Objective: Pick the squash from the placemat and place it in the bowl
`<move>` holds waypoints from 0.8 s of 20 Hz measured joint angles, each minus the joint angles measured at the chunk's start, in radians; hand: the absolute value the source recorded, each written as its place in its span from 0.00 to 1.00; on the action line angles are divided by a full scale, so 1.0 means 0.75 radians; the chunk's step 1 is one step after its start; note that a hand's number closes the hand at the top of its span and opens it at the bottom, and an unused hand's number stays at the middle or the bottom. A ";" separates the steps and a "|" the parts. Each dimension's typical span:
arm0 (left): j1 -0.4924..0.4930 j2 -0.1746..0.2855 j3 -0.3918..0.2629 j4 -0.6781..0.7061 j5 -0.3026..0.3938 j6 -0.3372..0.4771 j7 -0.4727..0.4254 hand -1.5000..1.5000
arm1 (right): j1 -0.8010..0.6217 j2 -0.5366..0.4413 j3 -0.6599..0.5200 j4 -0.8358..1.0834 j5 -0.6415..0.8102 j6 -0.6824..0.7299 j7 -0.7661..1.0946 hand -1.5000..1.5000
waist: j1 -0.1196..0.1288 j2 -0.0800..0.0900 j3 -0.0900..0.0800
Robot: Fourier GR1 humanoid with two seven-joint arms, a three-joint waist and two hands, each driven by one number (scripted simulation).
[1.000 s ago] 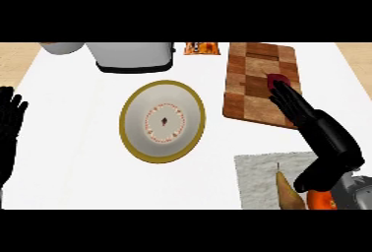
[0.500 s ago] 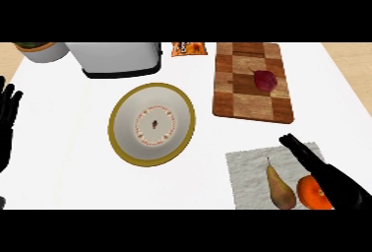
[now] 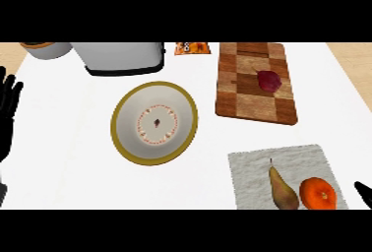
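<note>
Your right hand (image 3: 365,194) has pulled back off the placemat since half a second ago. Now only a black sliver of it shows at the near right edge, just right of the mat, and you cannot tell how far open it is or whether it holds anything. It does not touch the squash.

The tan, pear-shaped squash (image 3: 282,189) lies on the grey cloth placemat (image 3: 251,172) at near right, stem pointing far, with a round orange fruit (image 3: 317,193) just beside it on the right.

The gold-rimmed white bowl (image 3: 131,133) sits well to the left of the mat, mid-counter.

Your left hand (image 3: 9,110) rests open at the left edge, fingers straight and up, holding nothing.

At far right lies a chequered wooden cutting board (image 3: 251,103) with a dark red item (image 3: 270,80) on it. A grey toaster (image 3: 120,56) stands beyond the bowl.
</note>
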 measured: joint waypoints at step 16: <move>-0.089 -0.054 -0.009 0.096 -0.039 -0.058 -0.028 0.50 | 0.343 -0.300 -0.616 -0.114 0.294 0.381 0.031 0.00 | 0.058 0.009 -0.001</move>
